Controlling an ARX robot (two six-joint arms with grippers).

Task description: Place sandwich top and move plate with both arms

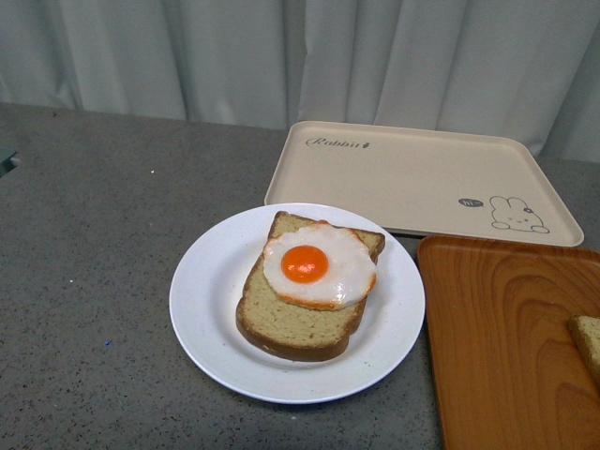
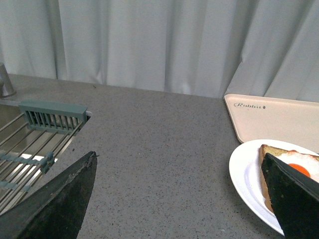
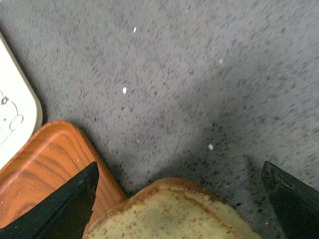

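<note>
Nearest, by the surface's right edge, the wooden tray [image 1: 497,356] holds the sandwich top [image 1: 588,345]. My right tool [image 3: 179,164] is spread astride it, likely to pinch. The plate [image 1: 211,319] carries the egg-topped slice [image 1: 291,328], with my left tool [image 2: 178,155] spread, holding nothing, beside it. The rabbit-print tray [image 1: 412,178] lies beyond.

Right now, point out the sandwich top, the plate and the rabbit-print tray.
sandwich top [image 1: 589,345], front view, its visible speckled face.
plate [image 1: 202,309], front view, bare left rim.
rabbit-print tray [image 1: 412,178], front view, plain centre.
</note>
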